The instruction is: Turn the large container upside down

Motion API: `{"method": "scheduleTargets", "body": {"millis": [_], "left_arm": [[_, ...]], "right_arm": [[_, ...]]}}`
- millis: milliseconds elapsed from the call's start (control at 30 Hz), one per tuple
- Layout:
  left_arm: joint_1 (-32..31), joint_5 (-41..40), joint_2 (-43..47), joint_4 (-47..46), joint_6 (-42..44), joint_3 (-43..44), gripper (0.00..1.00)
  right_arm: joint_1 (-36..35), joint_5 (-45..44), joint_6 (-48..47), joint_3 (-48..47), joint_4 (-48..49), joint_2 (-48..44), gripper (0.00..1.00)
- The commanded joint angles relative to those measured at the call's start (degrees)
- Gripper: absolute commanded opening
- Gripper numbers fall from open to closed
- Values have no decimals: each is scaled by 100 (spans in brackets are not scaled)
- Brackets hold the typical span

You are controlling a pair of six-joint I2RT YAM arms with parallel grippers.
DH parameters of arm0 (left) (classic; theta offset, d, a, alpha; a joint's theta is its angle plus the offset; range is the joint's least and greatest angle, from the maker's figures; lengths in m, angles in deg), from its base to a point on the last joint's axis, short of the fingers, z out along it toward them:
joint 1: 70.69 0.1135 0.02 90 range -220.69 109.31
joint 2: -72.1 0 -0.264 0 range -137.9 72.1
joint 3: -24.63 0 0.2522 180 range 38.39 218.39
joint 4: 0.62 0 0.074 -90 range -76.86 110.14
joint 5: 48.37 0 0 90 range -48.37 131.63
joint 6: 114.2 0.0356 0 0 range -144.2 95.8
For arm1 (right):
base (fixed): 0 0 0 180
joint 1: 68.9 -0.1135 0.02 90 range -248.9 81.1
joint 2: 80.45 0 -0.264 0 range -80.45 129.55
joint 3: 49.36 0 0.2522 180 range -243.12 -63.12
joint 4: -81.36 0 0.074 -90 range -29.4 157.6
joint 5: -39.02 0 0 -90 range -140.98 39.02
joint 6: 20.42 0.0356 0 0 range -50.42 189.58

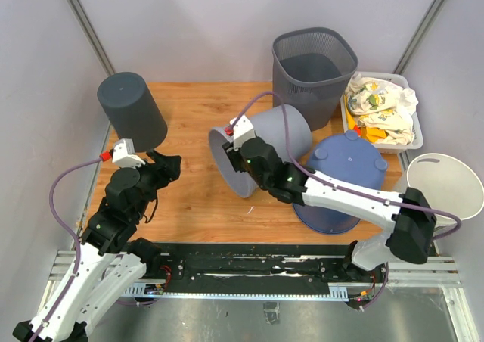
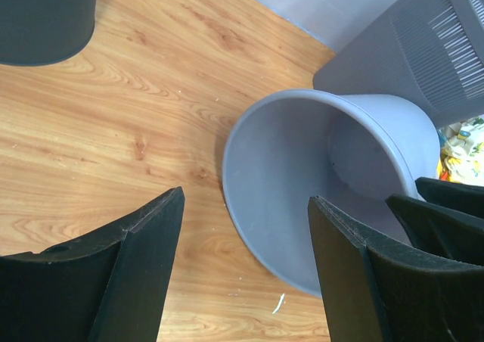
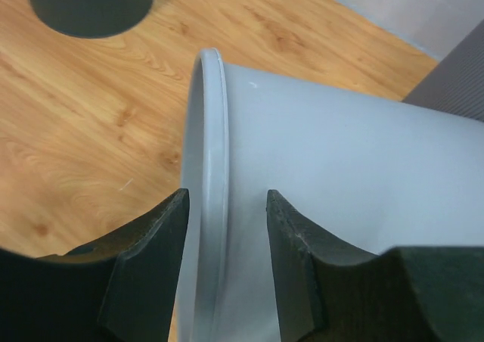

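Roughly half done: bin (image 1: 281,130) lies on its side mid-bench (image 1: 189,198), mouth toward my left arm, not inverted yet. Right claw (image 3: 227,198) straddles the rim, jaws apart, no pinch. Left claw (image 2: 246,198) wide open, empty. Final tip-over remains.

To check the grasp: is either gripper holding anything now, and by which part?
Nothing is held. The right gripper stands open astride the rim of the bucket, not clamping it; the left gripper is open, empty.

The bucket (image 1: 265,130) is smooth, matt grey plastic, the table (image 1: 189,206) is grained wood with a slight sheen, and the bin (image 1: 314,66) is fine plastic mesh.
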Motion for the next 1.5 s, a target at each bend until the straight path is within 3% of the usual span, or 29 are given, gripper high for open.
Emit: {"method": "scheduleTargets", "body": {"millis": [0,167,433,1133,1467], "left_arm": [[-4,-49,24,-65,-32,-59,71],[-5,-32,-6,-78,-34,-39,71],[-6,12,-20,-67,-41,-18,71],[-4,-3,307,321,-32,191,72],[-4,-63,385,507,16,323,72]], "right_arm": [[426,1374,758,542,492,-445,47],[739,2242,1064,1089,1100,-760,45],[754,2581,999,1475,1824,-839,44],[750,1991,228,489,2048,-89,53],[755,1972,24,164,2192,496,46]]}}
